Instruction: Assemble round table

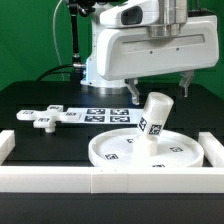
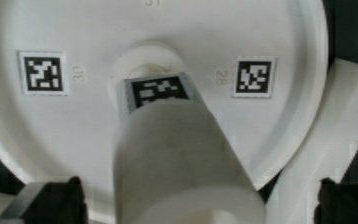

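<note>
The round disc lies rim-up on the black table at the front. The short cylindrical post stands at its middle, tilted, with its upper end leaning toward the exterior view's right. My gripper hangs just above the post's upper end, open and holding nothing, one finger on each side and clear of it. In the wrist view the post runs from the disc up between the dark fingers; my gripper is wide open. The lobed foot piece lies flat at the exterior view's left.
The marker board lies flat behind the disc. White barrier bars run along the front, the left and the right. The arm's white body stands behind.
</note>
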`<action>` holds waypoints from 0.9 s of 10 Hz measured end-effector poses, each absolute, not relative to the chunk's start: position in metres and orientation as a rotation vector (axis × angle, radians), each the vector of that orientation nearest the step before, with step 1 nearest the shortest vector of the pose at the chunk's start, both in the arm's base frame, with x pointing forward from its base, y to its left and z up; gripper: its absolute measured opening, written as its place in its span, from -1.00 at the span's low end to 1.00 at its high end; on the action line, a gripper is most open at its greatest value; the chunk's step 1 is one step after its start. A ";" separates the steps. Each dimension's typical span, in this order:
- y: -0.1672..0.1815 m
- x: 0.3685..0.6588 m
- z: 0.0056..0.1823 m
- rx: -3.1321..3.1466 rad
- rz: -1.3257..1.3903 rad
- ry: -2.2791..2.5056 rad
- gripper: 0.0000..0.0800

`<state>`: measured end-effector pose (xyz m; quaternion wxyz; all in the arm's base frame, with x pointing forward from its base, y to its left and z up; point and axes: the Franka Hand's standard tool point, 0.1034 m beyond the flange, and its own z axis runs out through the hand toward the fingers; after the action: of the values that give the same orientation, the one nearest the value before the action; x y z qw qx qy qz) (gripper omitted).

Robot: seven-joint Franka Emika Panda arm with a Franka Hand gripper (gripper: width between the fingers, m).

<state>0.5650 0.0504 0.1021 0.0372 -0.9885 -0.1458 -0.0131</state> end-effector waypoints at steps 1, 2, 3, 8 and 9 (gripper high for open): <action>0.050 0.565 0.102 -3.034 -0.040 -0.447 0.62; 0.050 0.565 0.102 -3.034 -0.039 -0.448 0.62; 0.046 0.567 0.100 -3.027 -0.041 -0.497 0.62; 0.043 0.568 0.099 -3.009 -0.029 -0.483 0.62; 0.043 0.567 0.099 -3.009 -0.023 -0.483 0.62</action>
<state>0.5673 0.0433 0.0989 0.0471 -0.9862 -0.1583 -0.0075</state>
